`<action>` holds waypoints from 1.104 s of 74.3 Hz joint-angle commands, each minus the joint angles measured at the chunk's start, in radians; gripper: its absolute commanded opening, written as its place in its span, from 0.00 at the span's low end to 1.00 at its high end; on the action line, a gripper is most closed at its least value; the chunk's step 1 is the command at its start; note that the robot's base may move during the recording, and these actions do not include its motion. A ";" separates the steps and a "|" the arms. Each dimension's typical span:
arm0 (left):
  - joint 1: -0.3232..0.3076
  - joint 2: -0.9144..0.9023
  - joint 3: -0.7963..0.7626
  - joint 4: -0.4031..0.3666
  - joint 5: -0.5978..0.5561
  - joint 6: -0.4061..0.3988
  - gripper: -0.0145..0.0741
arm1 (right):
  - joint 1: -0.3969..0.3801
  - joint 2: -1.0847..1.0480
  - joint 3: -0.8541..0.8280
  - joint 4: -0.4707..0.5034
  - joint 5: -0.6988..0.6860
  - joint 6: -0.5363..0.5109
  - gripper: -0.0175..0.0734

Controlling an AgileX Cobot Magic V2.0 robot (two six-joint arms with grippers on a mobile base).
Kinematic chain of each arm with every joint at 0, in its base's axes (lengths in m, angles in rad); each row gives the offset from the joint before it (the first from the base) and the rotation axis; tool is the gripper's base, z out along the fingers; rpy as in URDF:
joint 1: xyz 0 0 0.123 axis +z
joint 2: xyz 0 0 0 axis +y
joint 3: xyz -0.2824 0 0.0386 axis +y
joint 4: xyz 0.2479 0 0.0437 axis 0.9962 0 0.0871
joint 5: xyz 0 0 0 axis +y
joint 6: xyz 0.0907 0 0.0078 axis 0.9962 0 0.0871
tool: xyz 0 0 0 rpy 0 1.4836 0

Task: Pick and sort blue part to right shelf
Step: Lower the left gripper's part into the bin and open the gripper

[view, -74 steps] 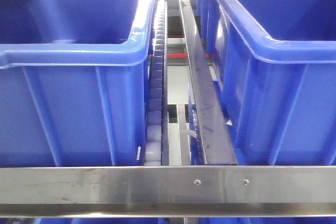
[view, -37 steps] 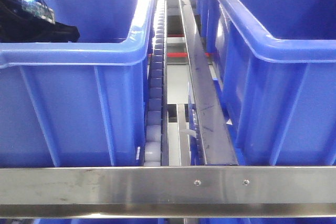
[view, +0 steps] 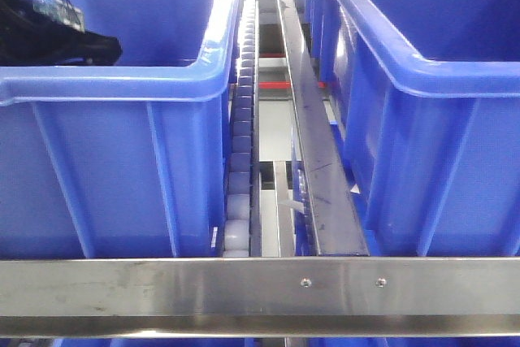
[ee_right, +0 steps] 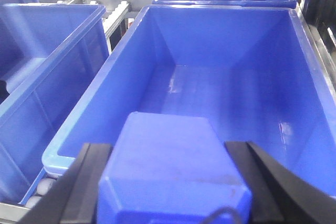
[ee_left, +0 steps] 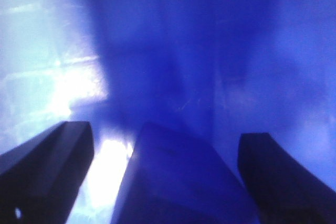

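In the right wrist view my right gripper point(ee_right: 169, 148) is shut on the blue part point(ee_right: 168, 166), a blue faceted block, with a black finger pressed against each side. It hangs above the near rim of a large blue bin point(ee_right: 220, 35) on the right shelf. In the left wrist view my left gripper point(ee_left: 168, 132) is low inside a blue bin. Its jaws stand apart, and a second dark-blue block point(ee_left: 178, 182) sits between them with a gap on each side. My left arm point(view: 49, 26) shows inside the left bin point(view: 106, 168).
The shelf's steel front rail point(view: 244, 290) crosses the bottom of the front view. A roller track point(view: 242, 119) and a steel bar point(view: 313, 144) run between the left bin and the right bin point(view: 439, 160). More blue bins point(ee_right: 42, 61) stand beside and behind.
My left arm has come into the left bin from the top left and has since held nearly still. The bins and rail have not moved.
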 commanded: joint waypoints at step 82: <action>0.002 -1.363 0.806 0.004 -0.341 0.000 0.31 | -0.042 0.928 -0.405 -0.001 -0.133 0.019 0.50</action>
